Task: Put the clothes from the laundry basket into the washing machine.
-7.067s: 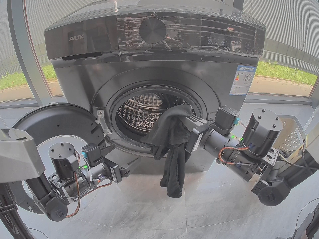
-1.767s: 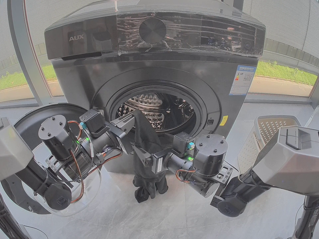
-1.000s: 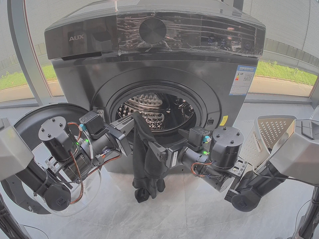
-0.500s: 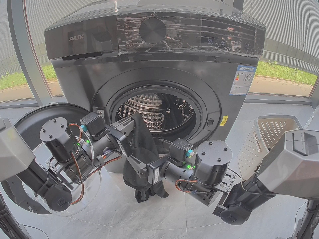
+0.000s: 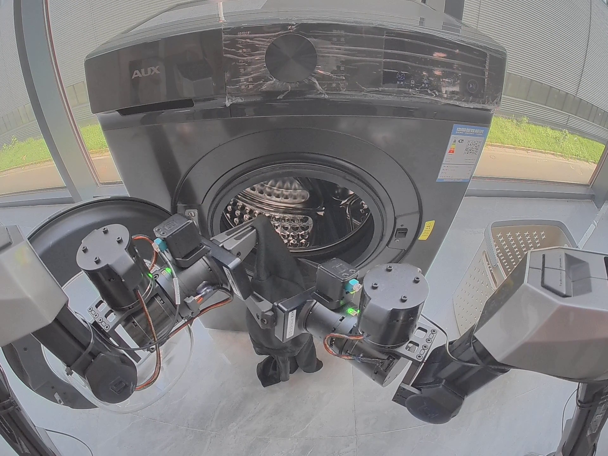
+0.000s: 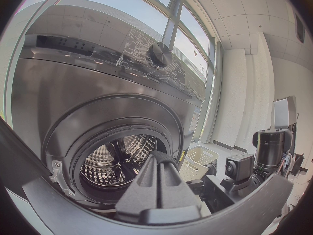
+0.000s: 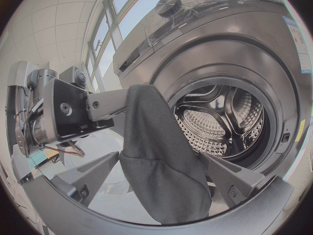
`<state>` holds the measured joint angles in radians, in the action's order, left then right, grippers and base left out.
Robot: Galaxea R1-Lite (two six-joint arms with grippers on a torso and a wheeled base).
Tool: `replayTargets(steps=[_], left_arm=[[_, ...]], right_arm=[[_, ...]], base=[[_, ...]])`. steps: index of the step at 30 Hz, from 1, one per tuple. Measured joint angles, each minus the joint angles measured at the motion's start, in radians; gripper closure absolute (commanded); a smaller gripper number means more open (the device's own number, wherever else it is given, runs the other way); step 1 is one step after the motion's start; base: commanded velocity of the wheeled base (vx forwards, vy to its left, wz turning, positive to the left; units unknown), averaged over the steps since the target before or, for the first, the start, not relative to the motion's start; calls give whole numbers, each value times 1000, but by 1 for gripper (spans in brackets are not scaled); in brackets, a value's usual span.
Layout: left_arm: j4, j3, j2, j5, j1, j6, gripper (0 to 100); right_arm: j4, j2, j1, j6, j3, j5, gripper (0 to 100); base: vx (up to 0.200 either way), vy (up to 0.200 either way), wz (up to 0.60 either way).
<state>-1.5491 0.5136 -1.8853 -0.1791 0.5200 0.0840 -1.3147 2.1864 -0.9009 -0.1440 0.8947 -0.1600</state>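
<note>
Head view: a dark grey front-loading washing machine [image 5: 291,128] stands with its round door [image 5: 95,223] swung open, and a pale perforated plastic laundry basket [image 5: 506,248] sits at its right. A black fine-mesh garment [image 5: 275,280] hangs folded before the drum mouth, bunched at its lower end. The left claw [image 5: 246,239] is clamped on its top fold. The right claw [image 5: 263,308] is spread apart, one finger on each side of the cloth.

Below the left gripper [image 5: 252,234] lies a pale grey tiled floor [image 5: 304,413], glossy with daylight. Well beyond it, tall grey-framed windows [image 5: 538,7] show a strip of grass [image 5: 544,137] and a ribbed grey wall [image 5: 570,77] outside. Above it are white ceiling tiles [image 6: 247,13], and to its right a white wall [image 6: 241,92].
</note>
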Motion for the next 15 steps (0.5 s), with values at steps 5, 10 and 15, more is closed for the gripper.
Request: replayTargets(steps=[5,10,15], left_arm=[[0,-1,0,0,0,0,100],[-1,-3,0,0,0,0,100],[-1,-3,0,0,-1,0,100]], right_arm=[[5,13,18,-3,13,-15,0],[5,15,35,-14,18,-40,0],[3,9,42,-20,14,-43,100]], base=[[0,0,0],[0,0,0],[0,0,0]])
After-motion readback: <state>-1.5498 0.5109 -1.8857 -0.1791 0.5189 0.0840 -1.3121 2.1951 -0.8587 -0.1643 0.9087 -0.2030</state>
